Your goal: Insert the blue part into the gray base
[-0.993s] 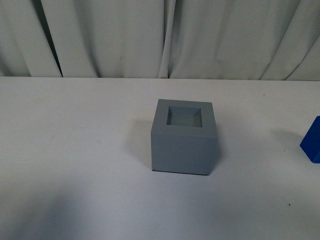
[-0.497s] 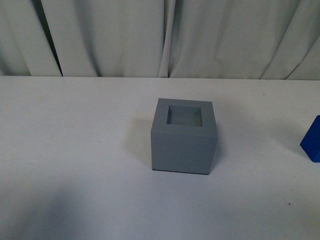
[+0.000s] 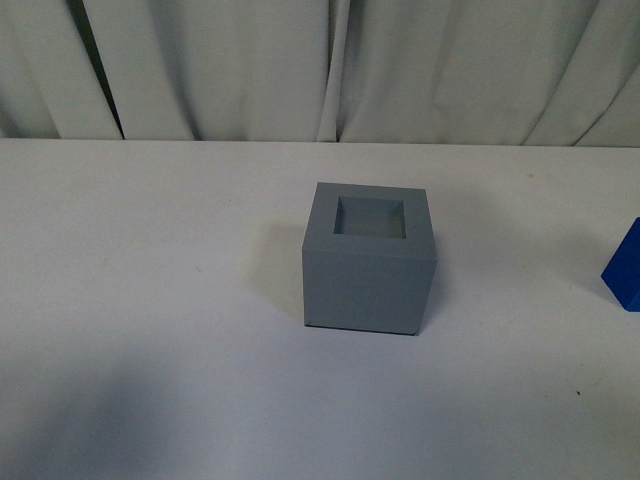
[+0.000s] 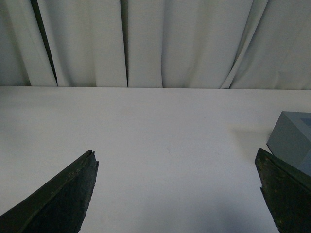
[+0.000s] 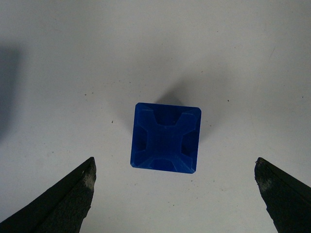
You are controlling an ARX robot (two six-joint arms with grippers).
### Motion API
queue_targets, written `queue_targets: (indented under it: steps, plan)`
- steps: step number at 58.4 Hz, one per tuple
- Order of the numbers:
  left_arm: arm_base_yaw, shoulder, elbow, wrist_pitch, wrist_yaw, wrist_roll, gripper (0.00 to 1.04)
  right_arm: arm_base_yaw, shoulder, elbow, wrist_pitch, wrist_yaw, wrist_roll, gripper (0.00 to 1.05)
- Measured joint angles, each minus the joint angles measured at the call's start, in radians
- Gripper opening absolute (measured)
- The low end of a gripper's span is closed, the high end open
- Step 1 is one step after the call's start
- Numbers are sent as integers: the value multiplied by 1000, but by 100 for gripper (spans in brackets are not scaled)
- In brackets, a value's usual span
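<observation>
Just one gray base [image 3: 370,262], one blue part [image 5: 165,137] — well apart.

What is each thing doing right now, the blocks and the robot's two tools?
gray base: sitting on the table, hole facing up, empty.
blue part: on the table, not held.
left tool: open, holding nothing.
right tool: open, over the blue part, not touching it.

White table [image 3: 150,300] — pale pleated curtain [image 3: 250,70] behind
</observation>
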Motion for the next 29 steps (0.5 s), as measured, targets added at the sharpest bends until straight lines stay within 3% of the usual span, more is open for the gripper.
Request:
queue_targets:
  steps: [29]
  plan:
    - [0, 0, 0, 0, 0, 0, 98, 23, 98, 25, 32, 39, 0, 96]
